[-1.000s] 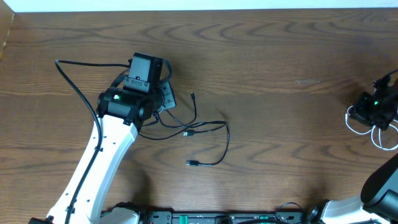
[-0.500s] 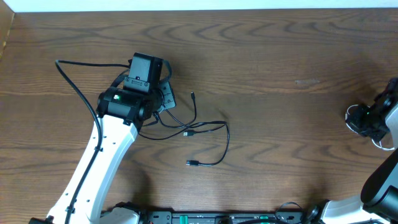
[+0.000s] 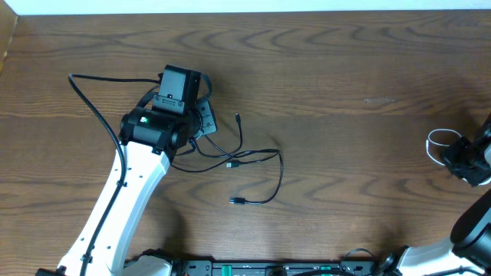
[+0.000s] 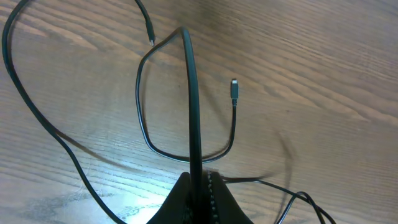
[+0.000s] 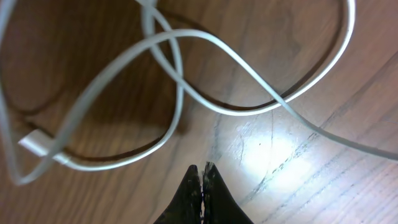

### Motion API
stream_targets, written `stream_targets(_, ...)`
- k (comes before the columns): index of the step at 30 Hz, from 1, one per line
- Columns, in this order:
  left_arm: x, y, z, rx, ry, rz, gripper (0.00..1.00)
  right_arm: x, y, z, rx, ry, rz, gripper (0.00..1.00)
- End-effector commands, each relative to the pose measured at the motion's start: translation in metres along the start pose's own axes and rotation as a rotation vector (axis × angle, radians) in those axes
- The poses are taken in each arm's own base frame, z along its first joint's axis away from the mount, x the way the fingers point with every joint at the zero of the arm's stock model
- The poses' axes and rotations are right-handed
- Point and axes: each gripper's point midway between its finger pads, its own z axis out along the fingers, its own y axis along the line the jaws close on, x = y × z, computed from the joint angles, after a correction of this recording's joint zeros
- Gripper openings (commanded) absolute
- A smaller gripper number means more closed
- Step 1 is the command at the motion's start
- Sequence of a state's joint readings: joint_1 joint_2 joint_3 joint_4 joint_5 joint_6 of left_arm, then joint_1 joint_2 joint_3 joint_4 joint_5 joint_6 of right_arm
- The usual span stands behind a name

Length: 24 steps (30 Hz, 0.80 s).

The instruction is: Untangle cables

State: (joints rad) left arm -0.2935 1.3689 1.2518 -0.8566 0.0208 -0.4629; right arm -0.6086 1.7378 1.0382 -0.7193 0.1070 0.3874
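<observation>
Both pincers are narrow: my left pincer (image 4: 198, 182) holds the black cable (image 4: 191, 93), my right pincer (image 5: 200, 171) is empty over the white cable (image 5: 179, 93). They seem light, limp; I would grip near a plug (image 4: 234, 84).

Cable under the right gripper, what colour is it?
White. The white cable shows best in the right wrist view.

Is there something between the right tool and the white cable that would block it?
Nothing visible does. The right tool, its tips together, points at bare table beside the white cable, whose loops lie open in front of it.
</observation>
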Motion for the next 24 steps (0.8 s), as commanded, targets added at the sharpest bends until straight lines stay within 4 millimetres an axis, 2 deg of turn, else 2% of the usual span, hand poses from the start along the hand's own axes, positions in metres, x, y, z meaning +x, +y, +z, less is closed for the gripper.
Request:
stream_targets(1, -0.003, -0.001, -0.004, 0.004, -0.011, 0.01, 0.08, 0.006, -0.009, 0.02, 0.041, 0.045, 0.028, 0.01)
stream_targets(6, -0.003, -0.001, -0.004, 0.004, -0.011, 0.01, 0.08, 0.001, -0.011, 0.033, 0.05, 0.041, 0.039, 0.01)
stream_targets(10, -0.003, -0.001, -0.004, 0.004, -0.011, 0.01, 0.08, -0.016, -0.018, 0.034, 0.064, -0.023, 0.068, 0.01)
stream_targets(13, -0.003, -0.001, -0.004, 0.004, -0.011, 0.01, 0.08, -0.037, -0.026, 0.035, 0.057, -0.095, 0.108, 0.01)
stream_targets(16, -0.003, -0.001, -0.004, 0.004, -0.011, 0.01, 0.08, -0.066, -0.032, 0.032, 0.027, -0.2, 0.159, 0.02)
stream_targets(19, -0.002, -0.001, -0.004, 0.004, -0.01, 0.01, 0.08, -0.086, -0.034, 0.029, 0.0, -0.274, 0.183, 0.09)
stream_targets(20, -0.003, -0.001, -0.004, 0.004, -0.011, 0.01, 0.08, -0.098, -0.034, 0.026, -0.02, -0.315, 0.171, 0.1)
stream_targets(24, -0.003, -0.001, -0.004, 0.004, -0.011, 0.01, 0.08, -0.115, -0.02, 0.019, -0.108, -0.376, 0.105, 0.06)
